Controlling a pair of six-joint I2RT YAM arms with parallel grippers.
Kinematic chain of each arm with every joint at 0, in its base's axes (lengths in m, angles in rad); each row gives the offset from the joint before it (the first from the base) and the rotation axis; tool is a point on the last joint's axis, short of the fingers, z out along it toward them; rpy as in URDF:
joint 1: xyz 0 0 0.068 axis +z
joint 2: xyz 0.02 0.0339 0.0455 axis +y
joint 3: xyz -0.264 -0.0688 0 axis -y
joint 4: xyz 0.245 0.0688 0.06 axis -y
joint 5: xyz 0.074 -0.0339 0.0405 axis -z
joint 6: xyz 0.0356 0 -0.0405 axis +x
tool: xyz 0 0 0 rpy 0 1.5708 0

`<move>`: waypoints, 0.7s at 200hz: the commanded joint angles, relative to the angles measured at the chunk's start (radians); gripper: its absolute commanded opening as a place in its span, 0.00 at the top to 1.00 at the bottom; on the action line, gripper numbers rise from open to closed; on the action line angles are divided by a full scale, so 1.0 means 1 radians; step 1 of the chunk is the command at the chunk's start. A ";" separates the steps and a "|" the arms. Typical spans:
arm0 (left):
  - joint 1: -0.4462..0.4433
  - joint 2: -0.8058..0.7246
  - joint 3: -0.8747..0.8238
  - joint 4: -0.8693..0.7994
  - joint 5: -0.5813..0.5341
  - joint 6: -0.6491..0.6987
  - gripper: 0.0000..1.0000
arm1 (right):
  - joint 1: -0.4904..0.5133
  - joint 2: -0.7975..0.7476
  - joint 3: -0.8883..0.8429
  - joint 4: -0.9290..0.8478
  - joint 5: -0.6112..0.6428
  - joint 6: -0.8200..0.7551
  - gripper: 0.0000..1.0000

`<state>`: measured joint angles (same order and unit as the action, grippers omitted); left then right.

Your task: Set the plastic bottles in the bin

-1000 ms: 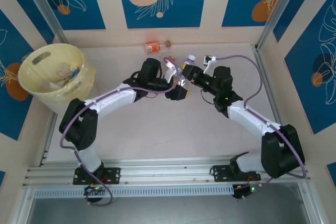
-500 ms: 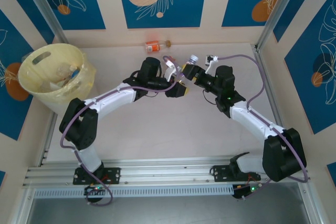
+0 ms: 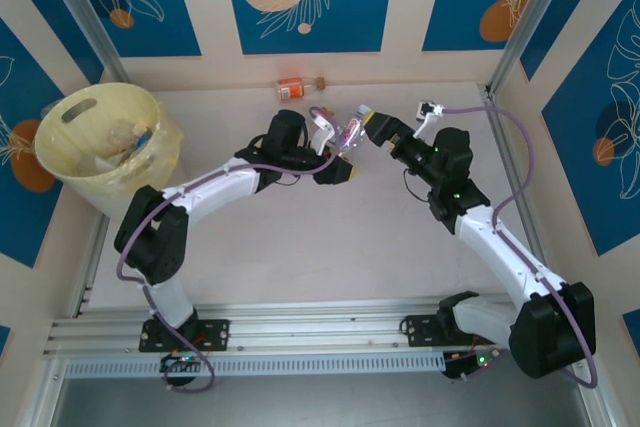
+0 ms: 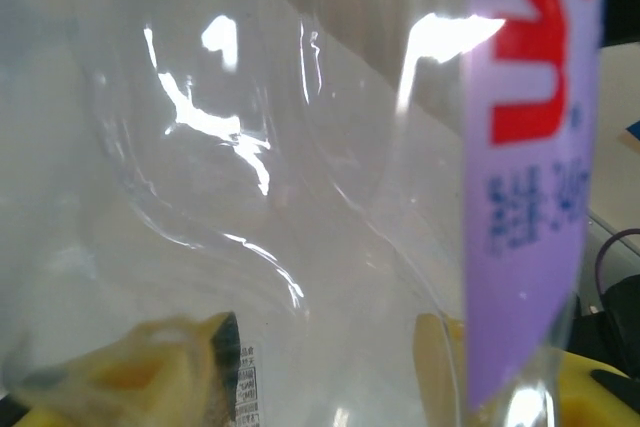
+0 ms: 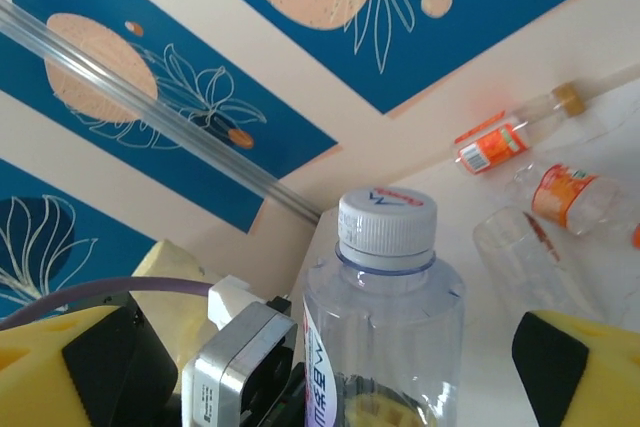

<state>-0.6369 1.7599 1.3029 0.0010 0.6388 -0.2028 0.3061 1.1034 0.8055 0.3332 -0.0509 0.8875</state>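
Left jaws are clamped on a clear plastic bottle (image 3: 350, 131), which is held tilted above the middle of the tabletop (image 3: 300, 247), with its white screw cap (image 5: 386, 219) directed toward the far right. Right jaws are spread wide and positioned just beside the cap end, apart from the bottle. A purple-and-white label (image 4: 530, 97) with red lettering is wrapped around the transparent body. The bin (image 3: 50, 162), a large round pale-yellow bucket with slot handles, is located at the far-left corner, well apart from the held bottle. A second bottle (image 3: 291, 88), orange-labelled, is laid on its side near the far wall. The tabletop is pale and plain. It is enclosed by cream walls (image 3: 405, 7) carrying blue panels (image 3: 340, 7) printed with peach discs and white leaf outlines. An aluminium rail (image 3: 320, 332) is fitted along the near edge.
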 commanded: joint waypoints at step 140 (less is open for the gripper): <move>0.126 -0.423 0.354 -0.690 -1.171 0.153 0.69 | -0.056 -0.022 -0.020 -0.091 0.129 -0.047 0.00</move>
<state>-0.5694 1.3643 1.6081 -0.5304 -0.1696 -0.0811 0.2546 1.0546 0.7383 0.2298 0.1238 0.8551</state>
